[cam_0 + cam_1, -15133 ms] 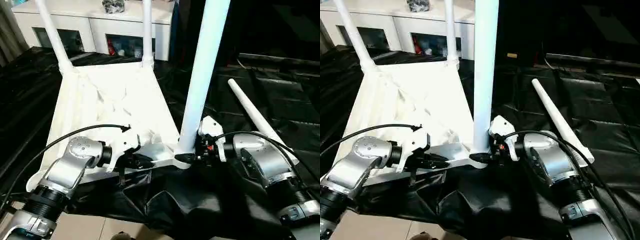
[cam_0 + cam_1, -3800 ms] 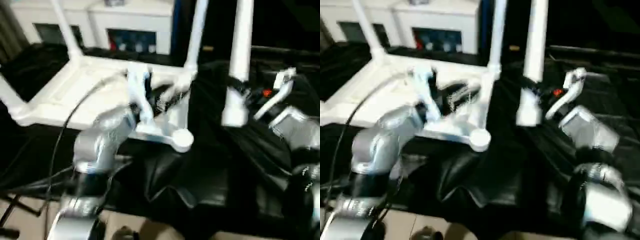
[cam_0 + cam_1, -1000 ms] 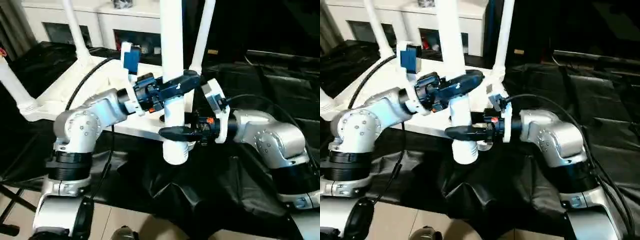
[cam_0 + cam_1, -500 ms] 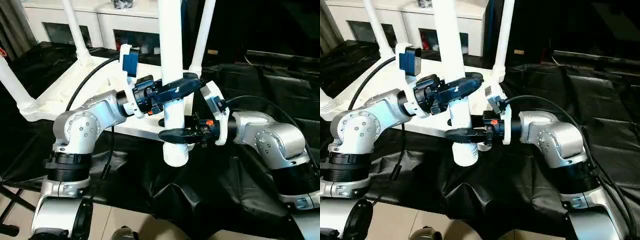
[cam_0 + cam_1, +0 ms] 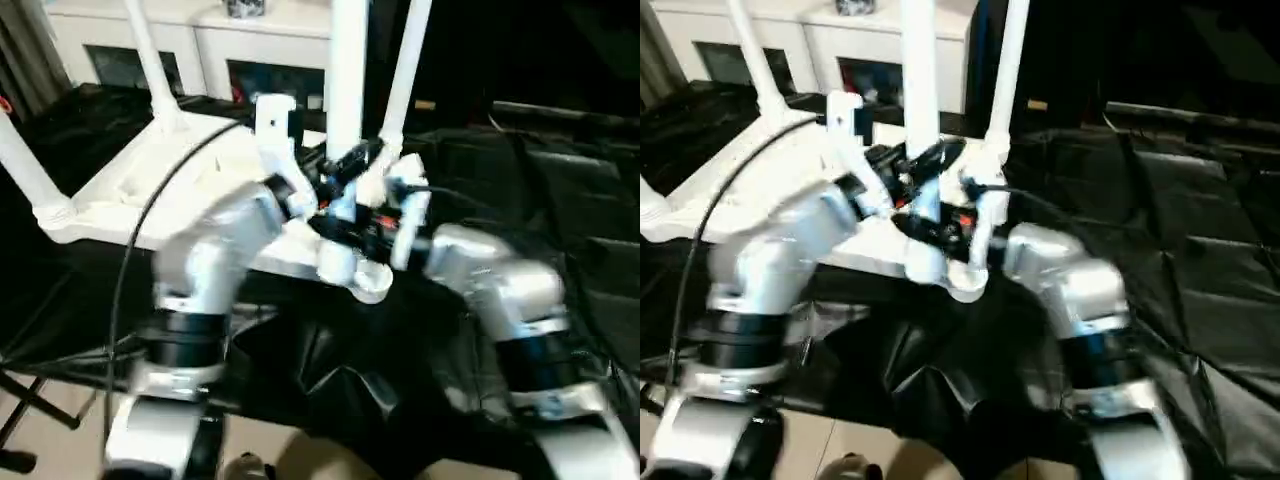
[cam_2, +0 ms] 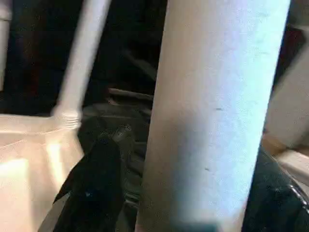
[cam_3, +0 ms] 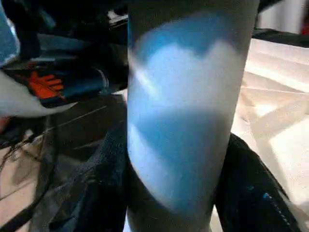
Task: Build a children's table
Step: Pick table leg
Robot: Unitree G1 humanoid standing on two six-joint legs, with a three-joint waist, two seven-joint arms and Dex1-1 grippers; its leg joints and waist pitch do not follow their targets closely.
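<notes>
Misalignment was the main risk. The white tapered plastic tube leg (image 5: 346, 90) stood upright with its foot just beside the round corner socket (image 5: 372, 280) of the upturned white rectangular plastic table top (image 5: 190, 180), which lay on black crinkled cloth (image 5: 480, 150). The right gripper (image 5: 345, 232) clasped the leg low down. The left gripper (image 5: 345, 170) straddled it higher up, but its fingers were open and not gripping it. With one clasp low on a long tube, the leg could tilt, catch the socket rim, or push the top across the cloth.
</notes>
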